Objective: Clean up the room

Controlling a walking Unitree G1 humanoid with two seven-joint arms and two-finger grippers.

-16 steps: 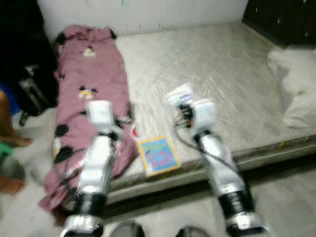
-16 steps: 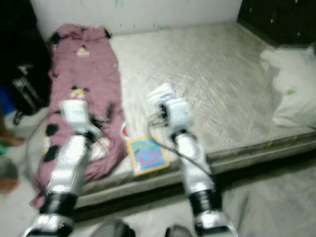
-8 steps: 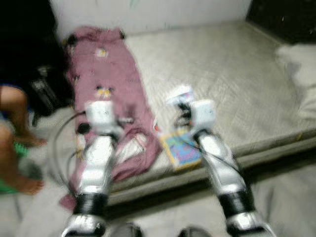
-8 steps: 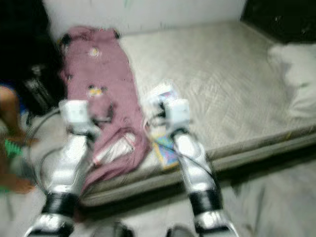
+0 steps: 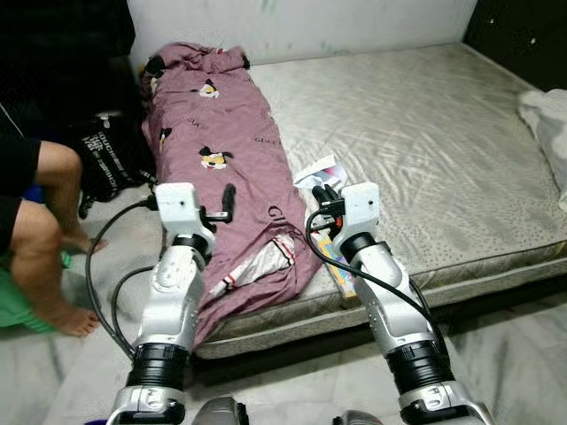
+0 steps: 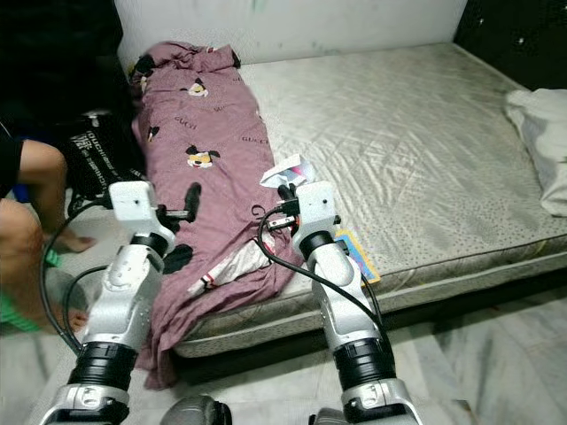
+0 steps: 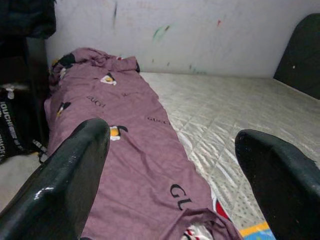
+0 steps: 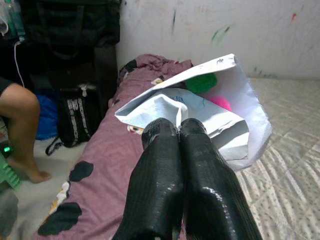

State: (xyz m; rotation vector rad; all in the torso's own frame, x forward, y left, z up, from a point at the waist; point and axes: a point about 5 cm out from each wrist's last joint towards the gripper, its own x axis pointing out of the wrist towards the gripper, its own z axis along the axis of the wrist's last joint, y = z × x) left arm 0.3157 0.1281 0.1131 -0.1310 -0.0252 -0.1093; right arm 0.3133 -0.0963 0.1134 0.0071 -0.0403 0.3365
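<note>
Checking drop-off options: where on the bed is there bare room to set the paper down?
The grey quilted mattress is bare between the mauve cartoon-print blanket and the white pillow. The near-left edge is crowded: blanket, colourful book, and the right gripper shut on folded white paper.

We read "GUCCI" printed again and again in dark letters across the mauve blanket (image 5: 232, 150) lying along the mattress. On the black bag (image 6: 93, 155) beside the bed there is white lettering, but we cannot make out its words. We find nothing else legible.
</note>
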